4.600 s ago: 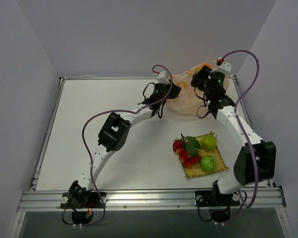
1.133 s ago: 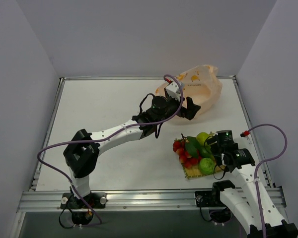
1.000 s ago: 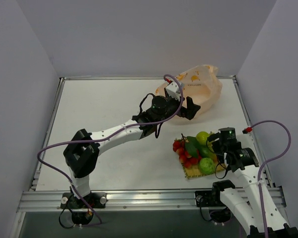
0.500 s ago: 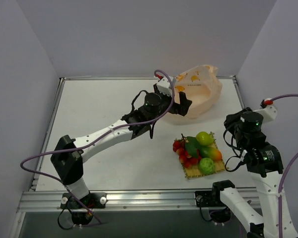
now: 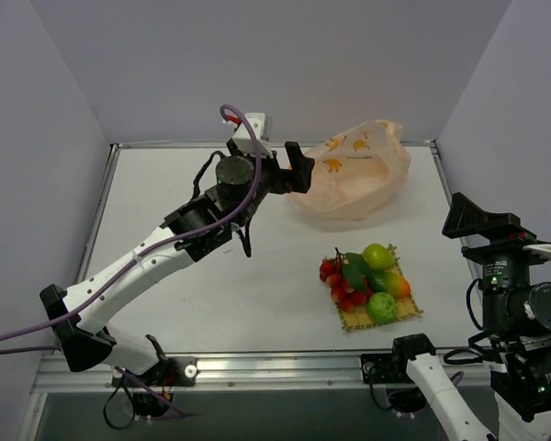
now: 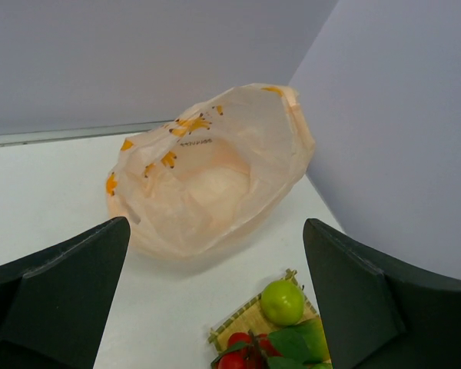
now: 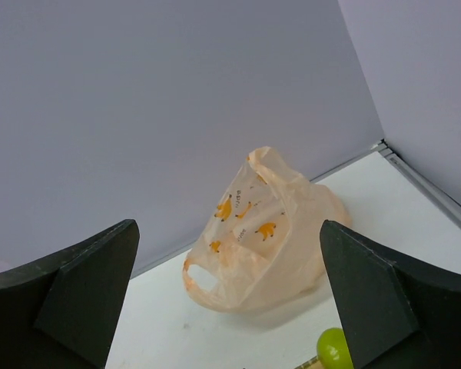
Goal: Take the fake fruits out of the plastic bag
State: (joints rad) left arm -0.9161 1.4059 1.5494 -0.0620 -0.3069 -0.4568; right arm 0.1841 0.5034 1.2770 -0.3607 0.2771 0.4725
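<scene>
The pale peach plastic bag [image 5: 354,179] lies slumped at the back right of the table, its mouth facing left. The fake fruits sit on a square yellow mat [image 5: 349,322]: a red berry bunch [image 5: 338,282], a green-orange mango [image 5: 387,283] and two round green fruits [image 5: 377,255] [image 5: 382,306]. My left gripper [image 5: 283,168] hovers open just left of the bag [image 6: 207,184], holding nothing. My right gripper [image 5: 482,222] is raised high at the near right, open and empty, facing the bag [image 7: 265,231]. One green fruit [image 7: 334,347] shows at the bottom of the right wrist view.
Grey walls close the table in at the back and on both sides, with a metal rail [image 5: 275,367] along the near edge. The left arm stretches diagonally across the table's left half. One green fruit [image 6: 283,301] and the berries [image 6: 246,355] show low in the left wrist view.
My right gripper has let the mango go onto the mat, then lifted and drawn back to the near right. My left gripper has swung left, away from the bag.
</scene>
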